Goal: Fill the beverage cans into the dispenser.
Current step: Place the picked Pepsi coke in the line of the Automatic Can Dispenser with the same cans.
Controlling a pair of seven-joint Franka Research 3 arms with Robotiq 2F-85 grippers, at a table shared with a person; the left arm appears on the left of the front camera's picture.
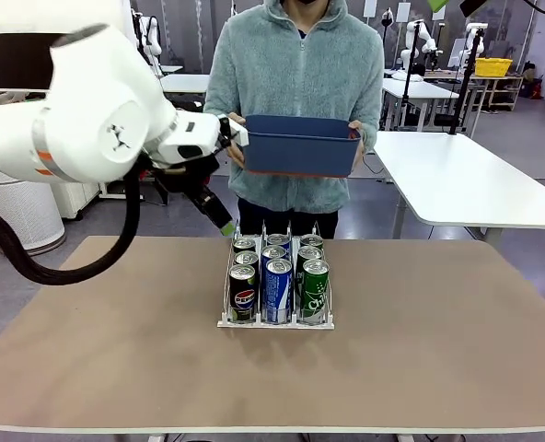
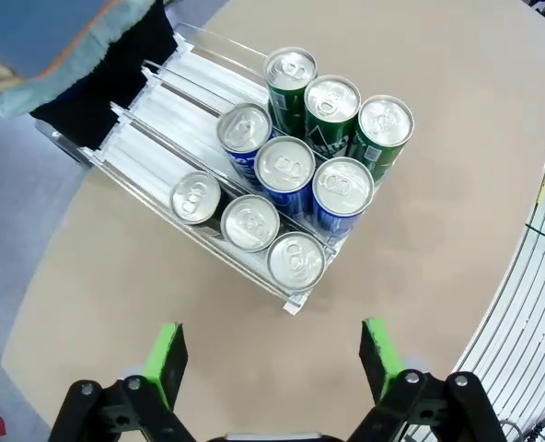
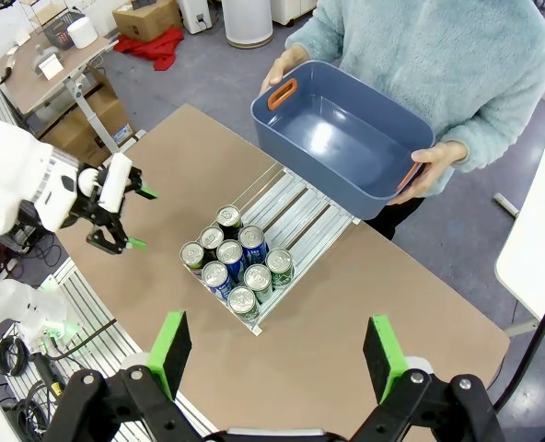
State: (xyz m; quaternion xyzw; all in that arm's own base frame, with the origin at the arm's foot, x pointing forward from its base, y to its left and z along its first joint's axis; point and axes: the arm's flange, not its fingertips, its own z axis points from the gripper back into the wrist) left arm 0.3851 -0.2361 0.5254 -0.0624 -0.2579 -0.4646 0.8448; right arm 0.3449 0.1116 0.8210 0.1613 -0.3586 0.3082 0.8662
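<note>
Nine cans (image 1: 278, 281) fill the dispenser (image 1: 228, 321) front end (rear lanes bare). Left pincer (image 2: 274, 357) and right pincer (image 3: 277, 352) wide, w/ bare counter (image 1: 420, 350) around.

Nine upright beverage cans (image 1: 279, 276) filling dispenser (image 1: 274, 321) front, three per lane

- The left gripper (image 2: 272, 361) hangs above the tan tabletop (image 2: 438, 230), its green-padded fingers (image 2: 168, 361) spread wide and holding nothing.
- Beyond it, the low clear three-lane dispenser rack (image 2: 176, 110) holds nine silver-topped aluminium cans: three green cans (image 2: 332, 103), three blue cans (image 2: 286, 168), three dark-sided cans (image 2: 249, 223).
- A dark blue plastic tub's corner (image 2: 47, 32) fills the top left.
</note>
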